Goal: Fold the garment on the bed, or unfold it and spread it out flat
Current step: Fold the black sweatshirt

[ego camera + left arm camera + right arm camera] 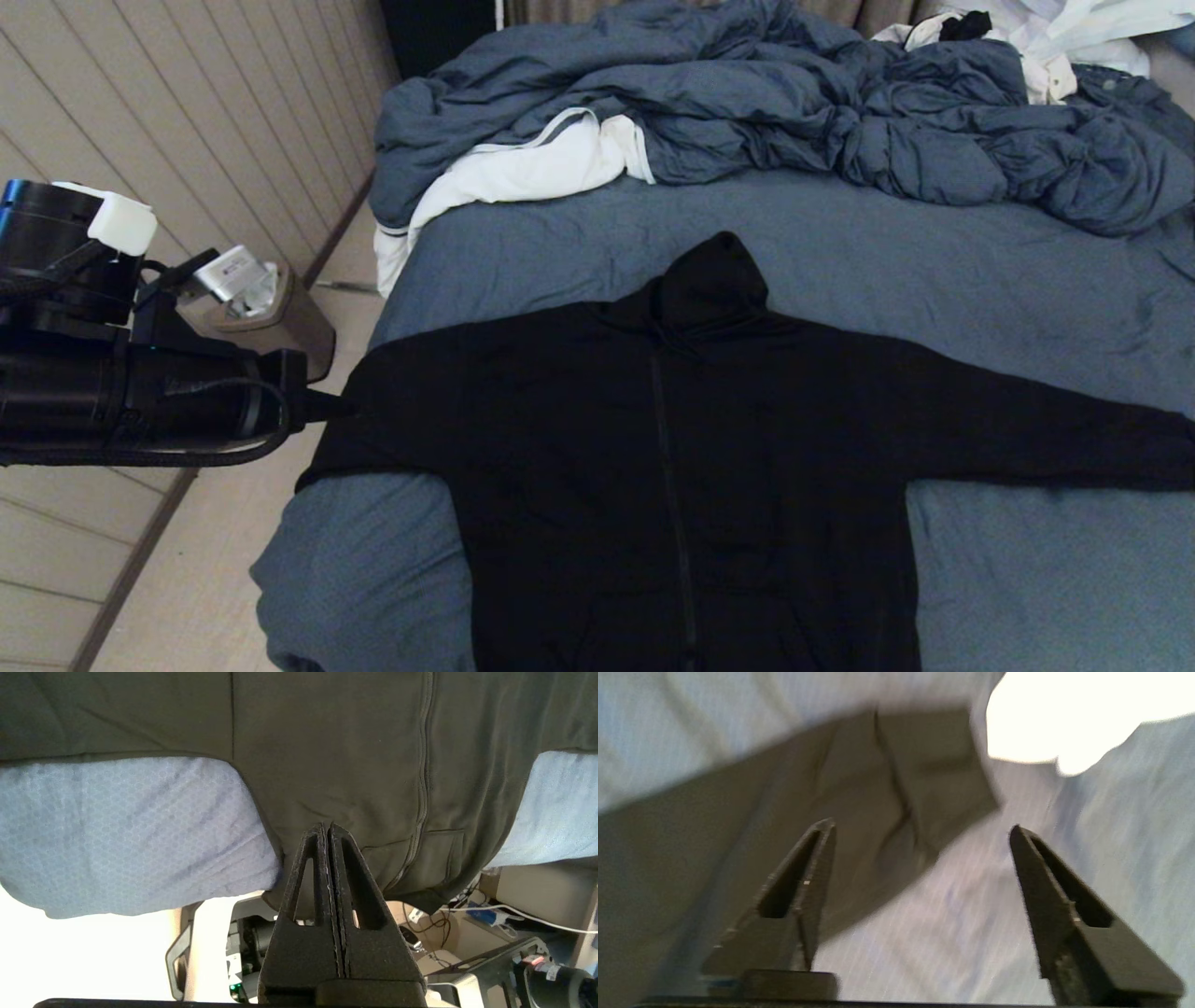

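Observation:
The black zip hoodie (672, 448) lies front up and spread on the bed (980, 271), hood toward the far side, both sleeves stretched out sideways. My left gripper (329, 408) reaches in from the left at the end of the left sleeve, by the bed's left edge. In the left wrist view its fingers (322, 858) are pressed together with nothing showing between them, and the hoodie's body (350, 742) with zipper and pocket lies beyond. My right gripper (922, 826) is outside the head view; it stands open just above the right sleeve's cuff (924, 765) and the sheet (962, 914).
A crumpled blue-grey duvet (794, 103) with white lining (532, 168) fills the far side of the bed. White clothing (1055, 37) lies at the far right corner. A plastic bin (280, 322) stands on the floor (205, 579) left of the bed, near the panelled wall.

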